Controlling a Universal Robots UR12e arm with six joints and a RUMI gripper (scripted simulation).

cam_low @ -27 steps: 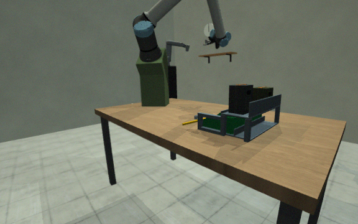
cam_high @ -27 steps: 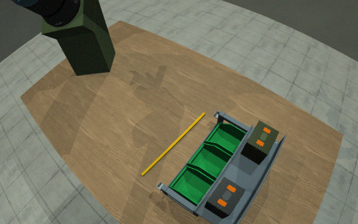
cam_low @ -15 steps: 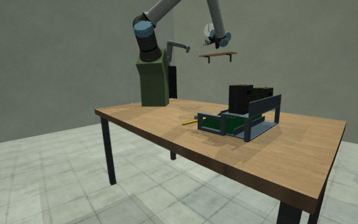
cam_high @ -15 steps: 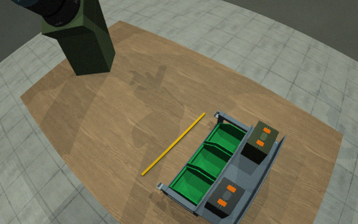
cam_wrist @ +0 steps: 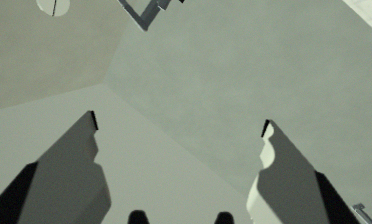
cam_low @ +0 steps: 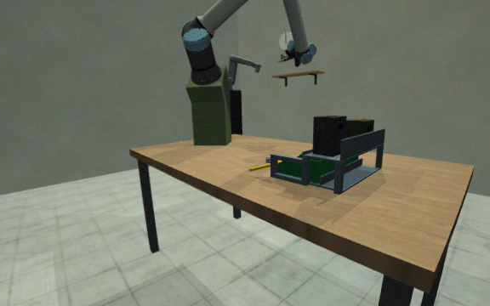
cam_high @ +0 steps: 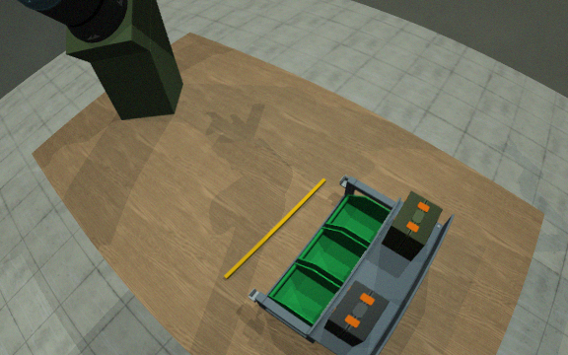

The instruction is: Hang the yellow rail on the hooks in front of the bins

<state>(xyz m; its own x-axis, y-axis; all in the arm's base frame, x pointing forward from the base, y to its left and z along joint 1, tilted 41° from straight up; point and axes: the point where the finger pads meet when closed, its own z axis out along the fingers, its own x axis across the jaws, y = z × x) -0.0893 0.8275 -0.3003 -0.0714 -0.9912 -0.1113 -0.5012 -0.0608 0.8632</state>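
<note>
The yellow rail (cam_high: 275, 229) lies flat on the wooden table, left of the green bins (cam_high: 330, 255), roughly parallel to them. In the exterior view only its end (cam_low: 259, 167) shows beside the grey rack (cam_low: 329, 163). One hook (cam_high: 345, 182) sits at the rack's far front corner and the other hook (cam_high: 254, 296) at its near front corner; both are bare. My gripper (cam_low: 284, 58) is high above the table, far from the rail. In the wrist view its fingers stand wide apart with only wall between them.
Two dark boxes with orange tabs (cam_high: 412, 224) (cam_high: 357, 312) stand on the rack behind the bins. The arm's green pedestal (cam_high: 126, 59) stands at the table's far corner. A small wall shelf (cam_low: 298, 75) hangs behind the gripper.
</note>
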